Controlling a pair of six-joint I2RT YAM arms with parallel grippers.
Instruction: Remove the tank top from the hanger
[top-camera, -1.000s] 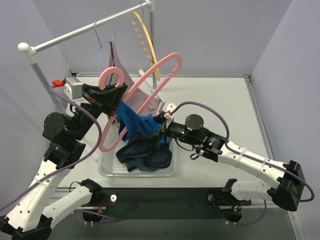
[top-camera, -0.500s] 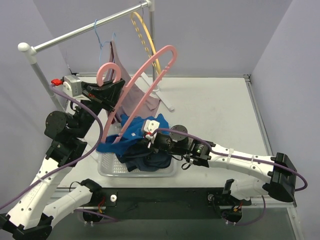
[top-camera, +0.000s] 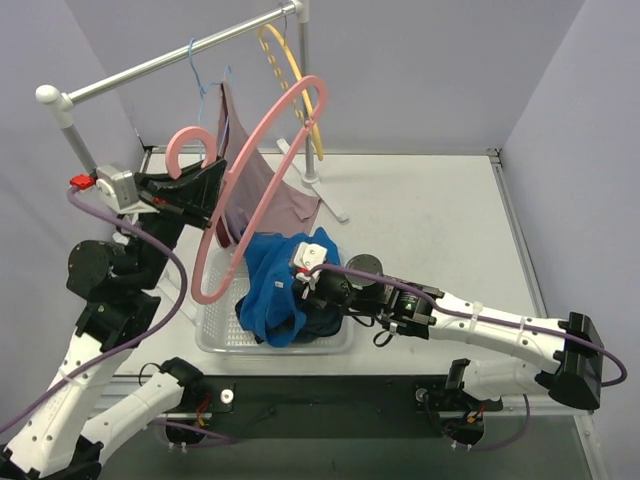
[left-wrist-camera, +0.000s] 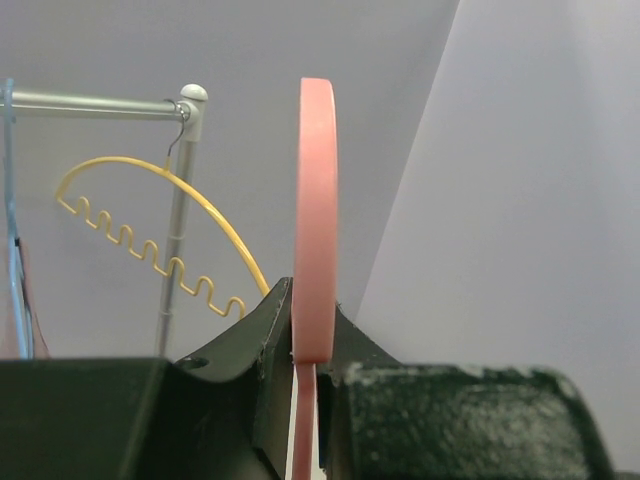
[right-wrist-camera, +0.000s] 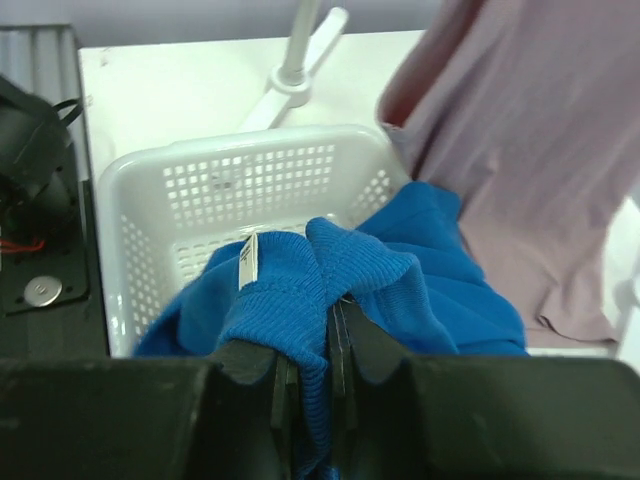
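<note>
Pink hanger (left-wrist-camera: 315, 200) was smooth plastic w/ slight sheen. Tank top (right-wrist-camera: 290, 275) was blue ribbed knit cloth, matt, w/ a small white woven tag. Basket (right-wrist-camera: 250, 175) looked like white perforated plastic, semi-gloss. Rail (left-wrist-camera: 90, 103) was bare metal tube, satin shine. Yellow hanger (left-wrist-camera: 120, 159) was glossy plastic. Mauve garment (right-wrist-camera: 530, 130) was thin, smooth matt cloth. Table (top-camera: 420, 210) looked white, matt, smooth.

No text can be read; the white tag (right-wrist-camera: 249, 262) on the blue tank top (right-wrist-camera: 420, 290) shows nothing legible
</note>
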